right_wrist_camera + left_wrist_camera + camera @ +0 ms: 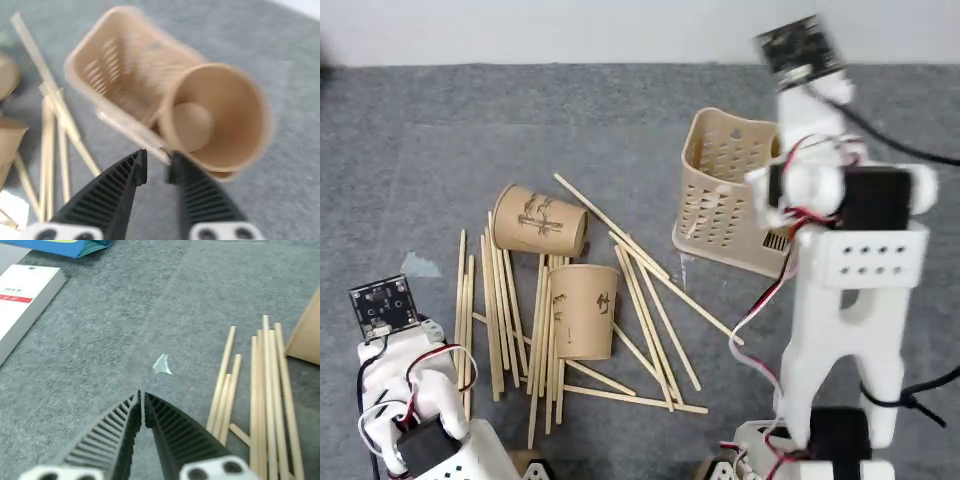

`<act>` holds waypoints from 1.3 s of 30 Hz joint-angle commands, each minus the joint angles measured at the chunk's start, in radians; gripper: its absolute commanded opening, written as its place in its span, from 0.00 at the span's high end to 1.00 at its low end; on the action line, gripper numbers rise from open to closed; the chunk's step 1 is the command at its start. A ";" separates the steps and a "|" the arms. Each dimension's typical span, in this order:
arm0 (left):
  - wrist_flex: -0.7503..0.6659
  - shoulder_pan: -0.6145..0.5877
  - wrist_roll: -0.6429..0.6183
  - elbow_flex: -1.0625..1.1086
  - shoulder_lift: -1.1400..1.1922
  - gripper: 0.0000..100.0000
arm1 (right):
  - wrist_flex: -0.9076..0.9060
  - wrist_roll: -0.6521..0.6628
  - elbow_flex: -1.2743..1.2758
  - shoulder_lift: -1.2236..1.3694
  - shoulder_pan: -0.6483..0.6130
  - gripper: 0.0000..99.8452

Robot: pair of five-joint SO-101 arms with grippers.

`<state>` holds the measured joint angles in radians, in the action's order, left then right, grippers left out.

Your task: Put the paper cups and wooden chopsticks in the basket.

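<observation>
Right gripper (156,165): fingers narrowly parted, holding nothing, the paper cup (215,120) already in the basket (117,75); should go on to the next item. Left gripper (141,402): fingers closed, empty.

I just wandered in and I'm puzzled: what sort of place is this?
Likely a robotics lab bench: two wired arms on a grey table, with chopsticks, paper cups and a basket as practice props.

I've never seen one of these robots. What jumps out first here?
Wooden chopsticks lie scattered mid-table, with two paper cups on their sides among them. The right gripper is empty, with a third cup already in the perforated basket.
</observation>
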<state>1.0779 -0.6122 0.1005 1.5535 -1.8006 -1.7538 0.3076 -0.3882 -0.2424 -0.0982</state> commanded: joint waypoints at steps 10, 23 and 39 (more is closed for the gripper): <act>0.068 0.146 0.054 -0.286 -0.002 0.93 | 0.018 -0.012 0.382 -0.208 -0.183 0.99; 0.107 0.203 0.086 -0.470 0.411 0.93 | 0.286 -0.040 0.623 -0.203 -0.242 0.99; 0.129 0.196 0.084 -0.513 0.651 0.93 | 0.275 0.020 0.327 0.191 -0.532 0.87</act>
<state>1.2037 -0.4143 0.1834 1.0917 -1.1592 -1.4745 0.3015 0.0752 -0.1335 -0.5969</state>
